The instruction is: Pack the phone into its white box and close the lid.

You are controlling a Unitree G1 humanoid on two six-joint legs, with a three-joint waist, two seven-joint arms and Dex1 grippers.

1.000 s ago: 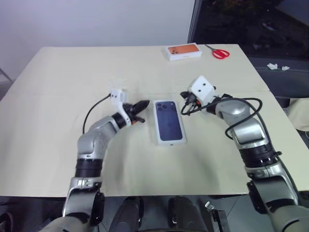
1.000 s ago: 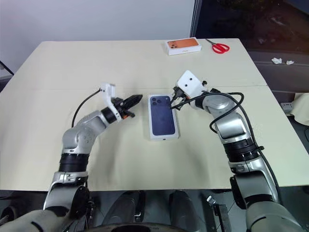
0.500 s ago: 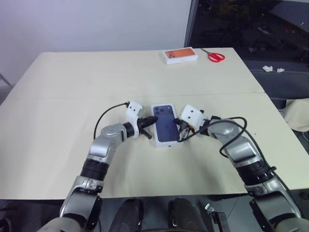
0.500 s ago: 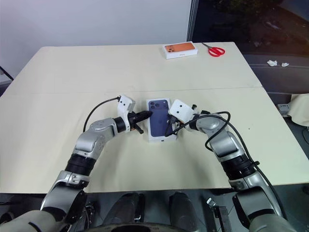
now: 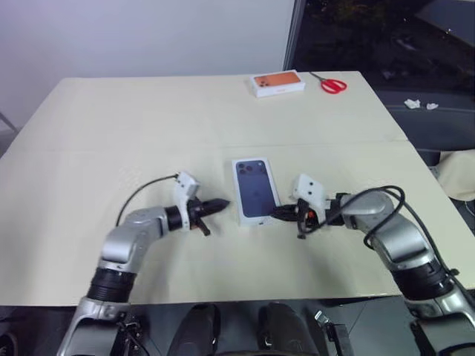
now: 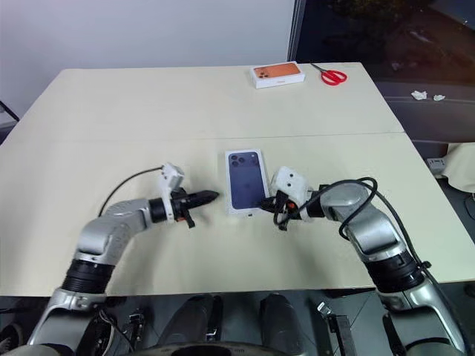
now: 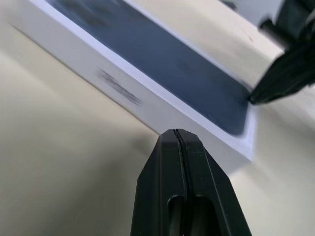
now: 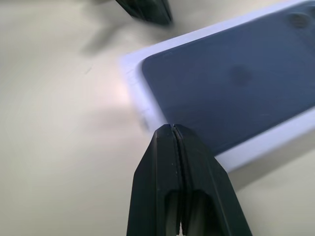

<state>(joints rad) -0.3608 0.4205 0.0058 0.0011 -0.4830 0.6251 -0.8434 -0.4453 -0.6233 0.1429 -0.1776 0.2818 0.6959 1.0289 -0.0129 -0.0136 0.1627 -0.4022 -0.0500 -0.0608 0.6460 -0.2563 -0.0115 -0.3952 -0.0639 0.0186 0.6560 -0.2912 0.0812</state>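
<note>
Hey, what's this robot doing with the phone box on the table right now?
The white box sits closed on the table, its lid with the printed dark blue phone facing up. The left gripper and the right gripper flank the box's near end, each beside it and holding nothing. In both wrist views the jaws look pressed together. A white box with an orange top and red scissors lie at the far edge.
</note>
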